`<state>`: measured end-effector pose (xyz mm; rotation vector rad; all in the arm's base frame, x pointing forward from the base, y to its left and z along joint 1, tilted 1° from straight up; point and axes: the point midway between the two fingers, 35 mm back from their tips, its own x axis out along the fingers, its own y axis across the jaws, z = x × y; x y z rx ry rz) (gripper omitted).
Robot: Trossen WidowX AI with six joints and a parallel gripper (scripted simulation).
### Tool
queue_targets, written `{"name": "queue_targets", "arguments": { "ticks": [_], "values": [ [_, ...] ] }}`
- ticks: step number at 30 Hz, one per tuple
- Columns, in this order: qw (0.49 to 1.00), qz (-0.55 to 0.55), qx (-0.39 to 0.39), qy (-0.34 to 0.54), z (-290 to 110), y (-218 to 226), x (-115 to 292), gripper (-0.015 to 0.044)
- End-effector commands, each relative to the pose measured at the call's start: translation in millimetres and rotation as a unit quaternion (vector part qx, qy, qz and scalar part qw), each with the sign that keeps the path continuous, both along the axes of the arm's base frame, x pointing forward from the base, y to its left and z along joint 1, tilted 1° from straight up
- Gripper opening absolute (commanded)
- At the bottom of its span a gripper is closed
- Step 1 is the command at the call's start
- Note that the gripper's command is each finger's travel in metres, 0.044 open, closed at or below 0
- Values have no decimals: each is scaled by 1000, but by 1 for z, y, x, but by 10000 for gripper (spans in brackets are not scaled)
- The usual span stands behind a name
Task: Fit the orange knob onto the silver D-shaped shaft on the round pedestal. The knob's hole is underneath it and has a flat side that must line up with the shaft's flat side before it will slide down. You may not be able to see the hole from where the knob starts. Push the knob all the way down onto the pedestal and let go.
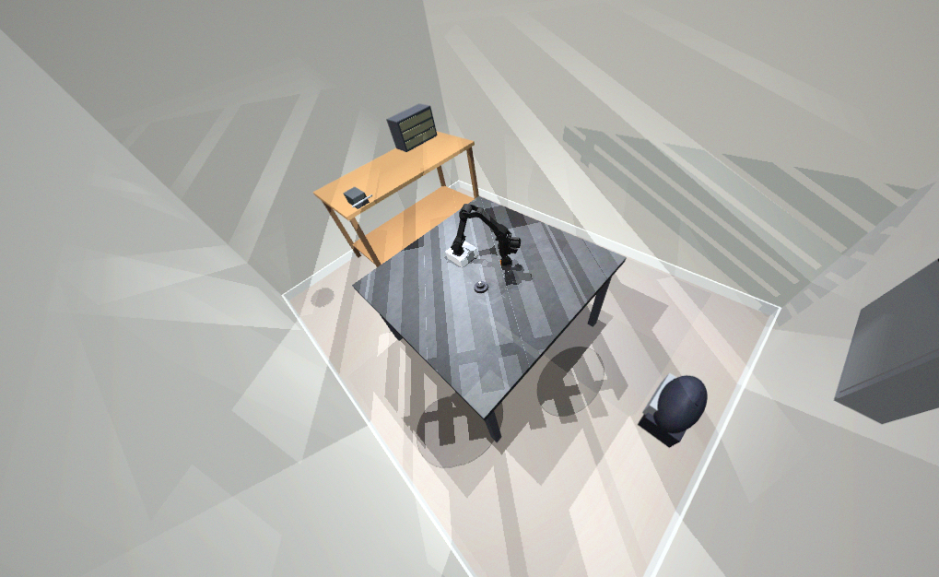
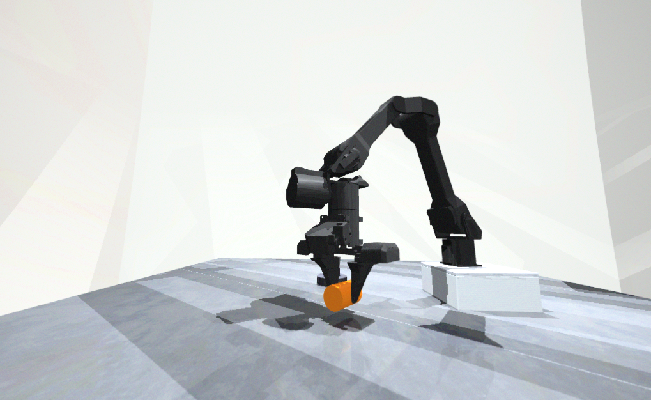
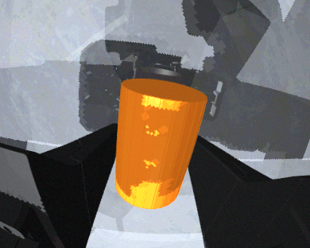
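The orange knob [image 2: 338,297] [image 3: 158,133] is a short cylinder held tilted on its side, just above the dark striped table [image 2: 119,337] [image 1: 530,315]. My gripper [image 2: 344,284] [image 3: 154,136] [image 1: 507,270] is shut on the knob, one black finger on each side. The knob's hole does not show in any view. The round pedestal [image 1: 480,287] with the silver shaft stands on the table a short way to the left of the gripper in the top view. In the exterior view the pedestal's base [image 2: 319,281] peeks out behind the fingers.
The arm's white base block [image 2: 487,292] [image 1: 460,255] sits on the table behind the gripper. A wooden workbench [image 1: 393,171] with a drawer box [image 1: 411,127] and a small box [image 1: 354,194] stands beyond the table. A grey cabinet [image 1: 917,344] is at the right.
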<state>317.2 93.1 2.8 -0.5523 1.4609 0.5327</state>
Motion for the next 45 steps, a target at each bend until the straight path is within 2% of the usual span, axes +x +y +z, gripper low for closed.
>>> {"name": "queue_targets", "arguments": {
  "ticks": [1,6,22,25,45],
  "values": [
    [997,78,-5,-2,1,0,1,179],
    [989,149,-8,-2,1,0,1,179],
    [988,152,-8,-2,-13,0,1,179],
    [989,150,-6,0,-11,0,2,258],
    [989,150,-6,0,-11,0,2,260]
  ]
}}
